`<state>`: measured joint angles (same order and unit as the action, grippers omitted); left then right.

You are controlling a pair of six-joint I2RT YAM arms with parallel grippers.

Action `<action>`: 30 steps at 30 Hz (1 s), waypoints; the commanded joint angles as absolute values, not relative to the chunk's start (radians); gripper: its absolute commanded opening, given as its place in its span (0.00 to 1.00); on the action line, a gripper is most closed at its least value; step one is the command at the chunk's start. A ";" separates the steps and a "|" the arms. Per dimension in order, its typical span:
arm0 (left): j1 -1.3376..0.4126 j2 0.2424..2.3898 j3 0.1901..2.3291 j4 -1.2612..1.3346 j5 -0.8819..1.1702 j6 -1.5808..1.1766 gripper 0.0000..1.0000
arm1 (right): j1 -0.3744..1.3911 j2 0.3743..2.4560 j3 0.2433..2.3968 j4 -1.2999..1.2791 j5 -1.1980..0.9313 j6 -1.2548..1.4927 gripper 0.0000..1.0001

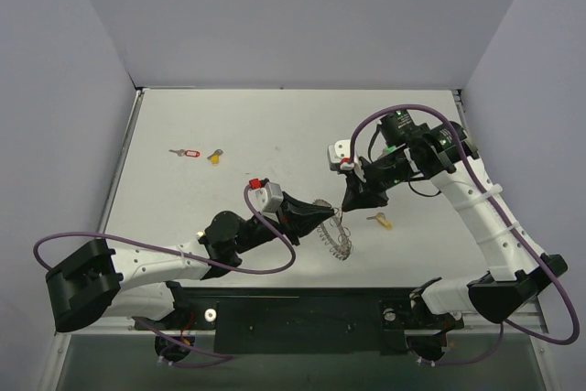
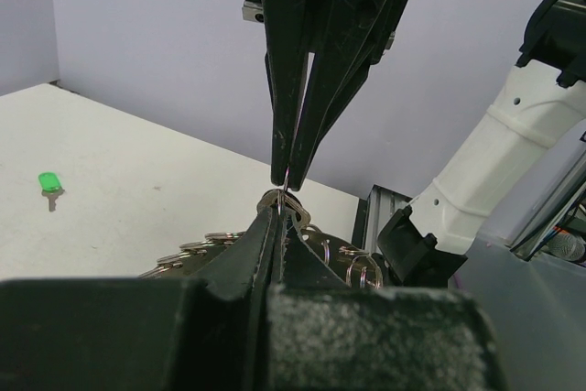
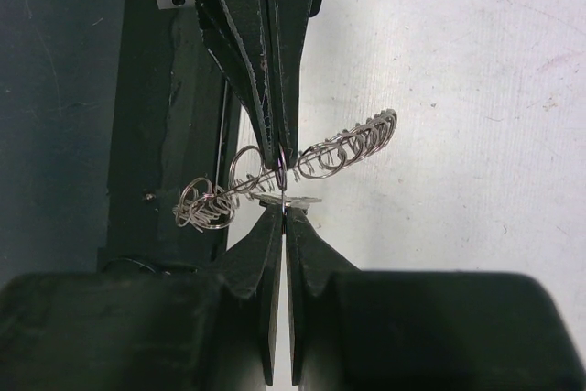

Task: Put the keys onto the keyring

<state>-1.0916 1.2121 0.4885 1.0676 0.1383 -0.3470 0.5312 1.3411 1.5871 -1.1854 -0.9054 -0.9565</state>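
Note:
The keyring (image 1: 341, 243) is a silvery coil of wire loops near the table's front centre. My left gripper (image 1: 327, 211) is shut on one loop at the coil's upper end (image 2: 277, 203). My right gripper (image 1: 348, 205) meets it tip to tip, shut on a thin wire loop of the same keyring (image 3: 352, 144). A flat silvery piece like a key blade (image 3: 302, 198) lies across the right gripper's tips (image 3: 286, 211). Loose keys lie on the table: a red-tagged one (image 1: 186, 152), a yellow one (image 1: 215, 157), an orange-yellow one (image 1: 380, 220) and a green one (image 2: 48, 180).
The white table (image 1: 275, 125) is walled in grey on three sides. A black rail (image 1: 293, 313) with the arm bases runs along its near edge. Purple cables loop off both arms. The right arm's white links (image 2: 513, 135) stand well to the right of the coil.

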 commanded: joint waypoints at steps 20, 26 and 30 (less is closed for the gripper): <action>-1.095 1.201 0.477 1.181 0.144 -0.364 0.00 | 0.515 1.344 1.621 -1.204 -0.973 -0.940 0.00; -1.095 1.181 0.469 1.147 0.140 -0.348 0.00 | 0.492 1.332 1.614 -1.221 -1.011 -0.957 0.00; -1.095 1.189 0.474 1.163 0.146 -0.350 0.00 | 0.497 1.345 1.605 -1.226 -1.022 -0.971 0.00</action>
<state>-1.0916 1.2140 0.4618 1.0851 0.1524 -0.3550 0.4931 1.3506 1.5982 -1.1858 -0.9596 -0.9474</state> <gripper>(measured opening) 0.019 0.004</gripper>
